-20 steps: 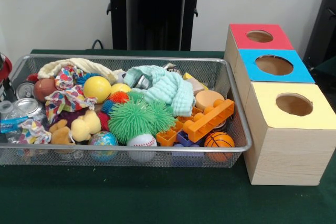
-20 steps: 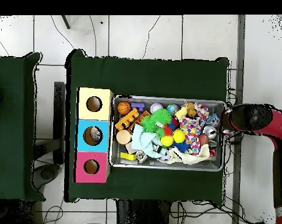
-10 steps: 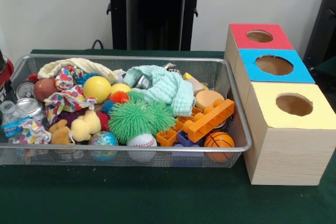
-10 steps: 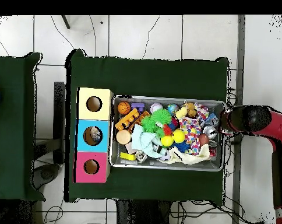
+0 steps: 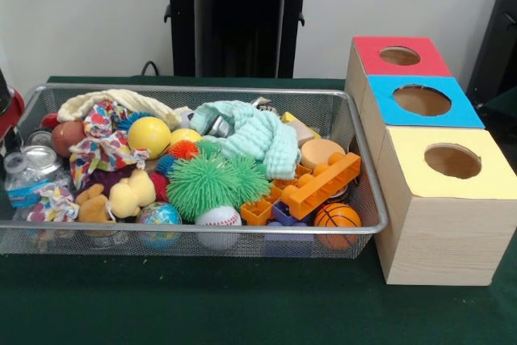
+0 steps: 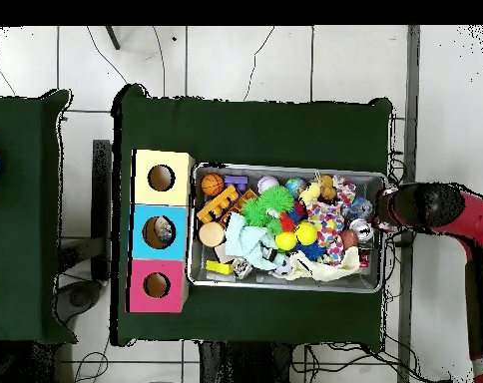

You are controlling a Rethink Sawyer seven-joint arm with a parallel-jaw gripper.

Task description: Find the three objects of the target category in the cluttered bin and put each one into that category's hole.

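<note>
Three boxes (image 5: 428,151) with coloured tops, red, blue and yellow, stand in a row just beside one short end of the wire mesh bin (image 5: 242,236), each with a round hole facing up. I judge they sit that close so anything lifted from the bin needs only a short carry. In the overhead view the blue box (image 6: 161,232) appears to have something inside its hole; the other two holes look dark and bare.

The bin is heaped: a green spiky ball (image 5: 212,183) in the middle, a yellow ball (image 5: 149,136), a baseball (image 5: 218,217) and a small basketball (image 5: 337,217) against the near wall, orange toy bricks (image 5: 319,187), a mint knitted cloth (image 5: 254,135), a patterned cloth (image 5: 101,147), plush ducks (image 5: 129,193), and a plastic bottle (image 5: 28,179) and tin cans at the end farthest from the boxes. Which category is wanted cannot be told from here.

The red arm (image 6: 440,209) hangs over the bottle-and-can end of the bin, probably to work that corner. Its hand is cut off at the front view's edge and lies beneath the arm from above, so I cannot tell whether it is apart or together, or touching anything. Items under the cloths are hidden.
</note>
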